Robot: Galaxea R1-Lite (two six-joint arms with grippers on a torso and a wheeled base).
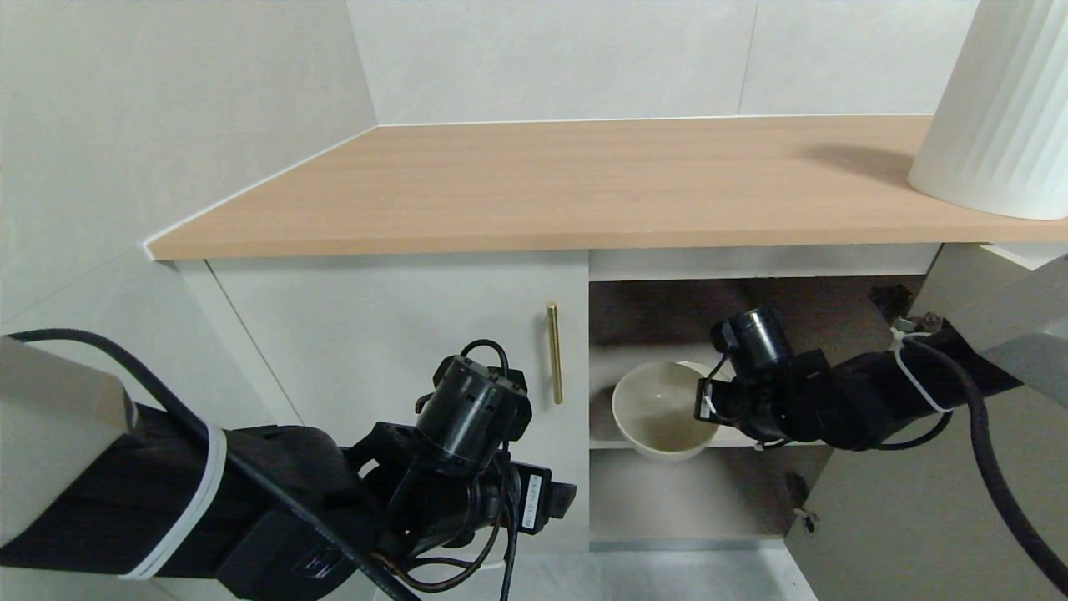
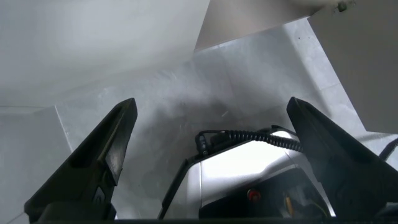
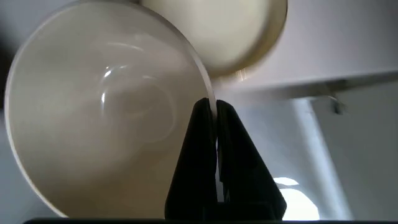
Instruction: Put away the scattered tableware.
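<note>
Two arms fill the lower half of the head view. Nearest, at lower left, the left gripper hangs empty before the closed cabinet door, fingers spread wide. Farther in, right of centre, the right gripper is pinched on the rim of a cream bowl. The bowl is tilted at the front edge of the open cupboard's shelf, with another cream dish just behind. Stowing looks to be the step in hand. Next, I judge, the bowl needs levelling, setting on that dish, then release.
</note>
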